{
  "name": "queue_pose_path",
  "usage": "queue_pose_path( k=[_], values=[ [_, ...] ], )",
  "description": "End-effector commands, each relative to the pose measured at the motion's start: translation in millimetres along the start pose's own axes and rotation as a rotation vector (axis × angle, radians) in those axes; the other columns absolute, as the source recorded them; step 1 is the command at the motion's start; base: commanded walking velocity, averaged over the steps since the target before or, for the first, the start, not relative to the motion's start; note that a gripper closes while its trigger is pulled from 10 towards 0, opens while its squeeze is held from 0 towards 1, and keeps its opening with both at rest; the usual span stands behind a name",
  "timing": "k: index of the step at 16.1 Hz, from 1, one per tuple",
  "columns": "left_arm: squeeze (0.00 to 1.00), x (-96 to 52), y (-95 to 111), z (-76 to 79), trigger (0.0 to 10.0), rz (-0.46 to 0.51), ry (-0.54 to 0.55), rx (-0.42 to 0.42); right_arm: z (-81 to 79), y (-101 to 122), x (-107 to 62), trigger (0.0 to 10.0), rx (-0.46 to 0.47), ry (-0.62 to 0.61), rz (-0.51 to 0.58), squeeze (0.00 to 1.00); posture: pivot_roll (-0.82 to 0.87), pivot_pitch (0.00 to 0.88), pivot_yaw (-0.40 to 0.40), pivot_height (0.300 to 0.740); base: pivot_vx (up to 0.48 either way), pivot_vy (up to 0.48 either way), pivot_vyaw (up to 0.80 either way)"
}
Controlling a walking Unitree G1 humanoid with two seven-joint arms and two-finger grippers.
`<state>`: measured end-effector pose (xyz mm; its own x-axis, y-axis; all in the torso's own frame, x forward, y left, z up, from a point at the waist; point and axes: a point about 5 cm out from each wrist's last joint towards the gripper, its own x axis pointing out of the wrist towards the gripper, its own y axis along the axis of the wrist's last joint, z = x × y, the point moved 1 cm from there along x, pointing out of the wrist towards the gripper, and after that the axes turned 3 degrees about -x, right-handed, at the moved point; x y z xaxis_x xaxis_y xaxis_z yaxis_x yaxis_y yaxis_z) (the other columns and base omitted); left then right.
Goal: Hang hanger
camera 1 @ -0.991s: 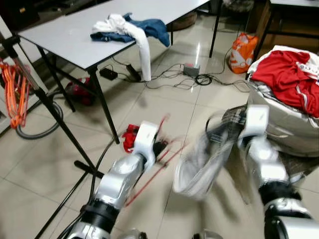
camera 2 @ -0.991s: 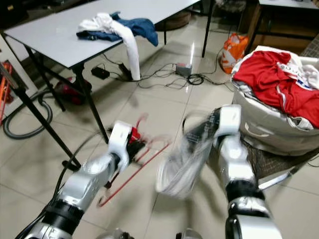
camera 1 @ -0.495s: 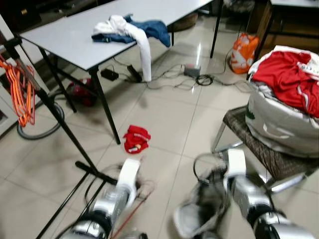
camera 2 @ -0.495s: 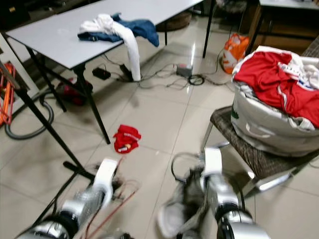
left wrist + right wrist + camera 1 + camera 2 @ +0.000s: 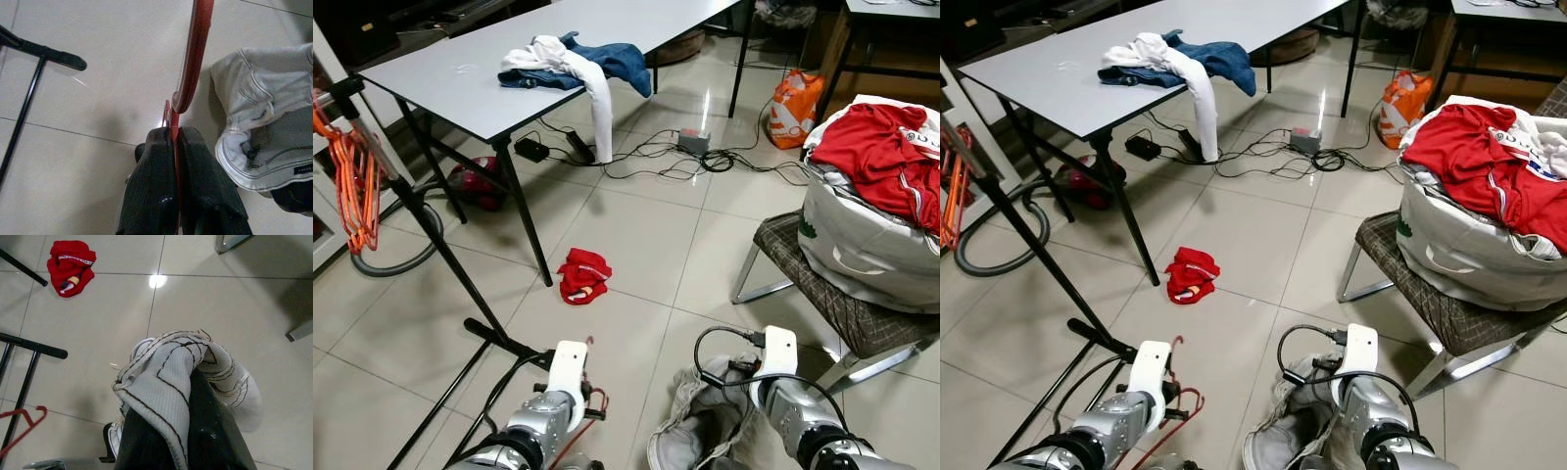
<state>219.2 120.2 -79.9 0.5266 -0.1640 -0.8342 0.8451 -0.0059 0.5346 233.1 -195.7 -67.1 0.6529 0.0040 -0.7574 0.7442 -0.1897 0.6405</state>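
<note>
A thin red hanger (image 5: 193, 58) hangs over the tiled floor, and my left gripper (image 5: 174, 133) is shut on its wire. From the head, the hanger (image 5: 1187, 401) shows beside my left wrist at the bottom of the picture. My right gripper (image 5: 188, 382) is shut on a grey-white garment (image 5: 161, 377) that drapes over its fingers (image 5: 210, 426). The garment (image 5: 690, 436) bunches above the floor between my arms. At the far left a black clothes rack (image 5: 421, 211) carries several orange hangers (image 5: 350, 181).
A grey table (image 5: 450, 83) with clothes (image 5: 573, 59) on it stands ahead to the left. A red cloth (image 5: 582, 274) lies on the floor by its leg. To the right, a chair (image 5: 822, 294) holds a laundry bag (image 5: 871, 215). Cables (image 5: 695, 152) and a vacuum hose (image 5: 396, 259) lie on the tiles.
Both arms have dropped from mid-height, carrying the hanger and the garment down with them. The motion blur is gone.
</note>
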Motion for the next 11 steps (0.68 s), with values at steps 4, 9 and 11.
queue_pose_path(
  k=[4,9,11],
  values=[
    [0.00,-1.0,-6.5,-9.0,10.0,-0.014,0.053,-0.040,-1.2,-2.6,-0.4,0.0,-0.013,0.008,0.004,0.00,-0.07,0.000,0.071,0.740,0.000,0.000,0.00],
    [0.00,-1.1,-2.4,-12.1,10.0,-0.010,0.066,-0.047,-3.1,-4.1,-0.2,0.0,-0.026,0.014,-0.004,0.00,-0.07,0.000,0.068,0.740,0.000,0.000,0.00],
    [0.00,-1.3,2.3,-15.1,10.0,0.002,0.084,-0.063,-4.3,-2.6,0.2,0.0,-0.033,0.016,-0.001,0.00,-0.07,0.000,0.070,0.740,0.000,0.000,0.00]
  ],
)
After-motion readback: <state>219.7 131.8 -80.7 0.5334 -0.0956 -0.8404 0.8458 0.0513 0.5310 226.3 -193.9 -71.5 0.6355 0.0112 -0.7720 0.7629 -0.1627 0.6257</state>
